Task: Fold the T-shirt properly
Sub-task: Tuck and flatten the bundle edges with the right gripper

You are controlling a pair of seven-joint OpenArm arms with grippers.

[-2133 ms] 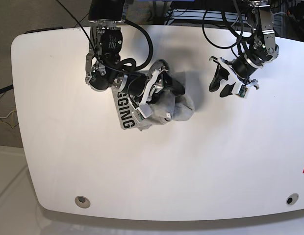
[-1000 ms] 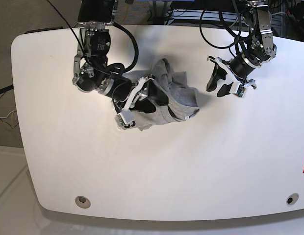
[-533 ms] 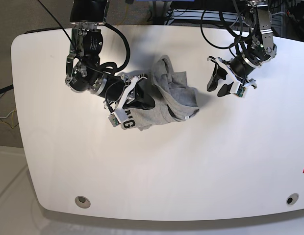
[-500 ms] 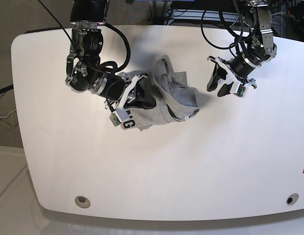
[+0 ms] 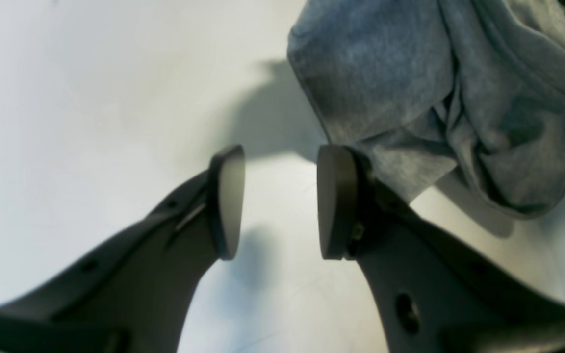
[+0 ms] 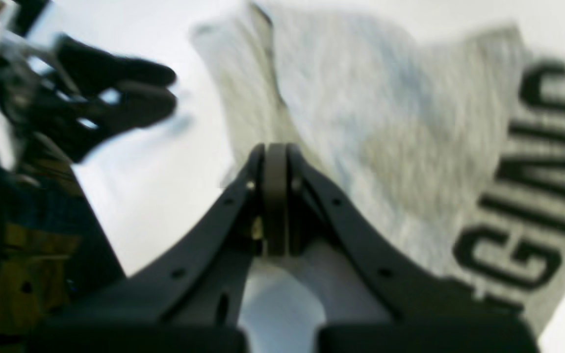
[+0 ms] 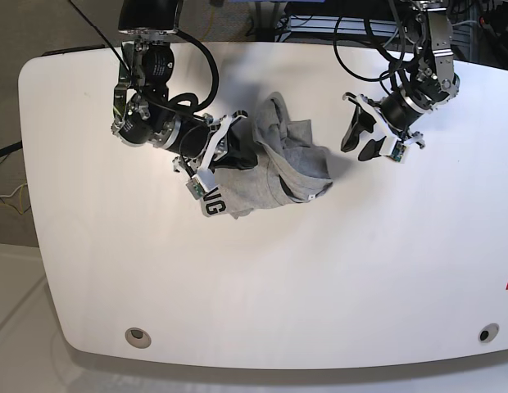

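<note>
— Grey cotton, the T-shirt (image 7: 274, 176), lies bunched in the middle of the white table (image 7: 319, 278). Why are my arms so placed?

— I judge the right gripper (image 6: 275, 196), pressed shut and empty, rests over it; the left gripper (image 5: 280, 201) waits half-open, empty, beside. I read "GING".

Soft heathered cloth T-shirt (image 7: 278, 176) lies on the smooth, glossy white table (image 7: 319, 286)

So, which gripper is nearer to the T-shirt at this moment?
The right one. The right gripper is shut, right at the T-shirt, over its edge. The left gripper is open beside the shirt, a gap of bare table between them.
</note>
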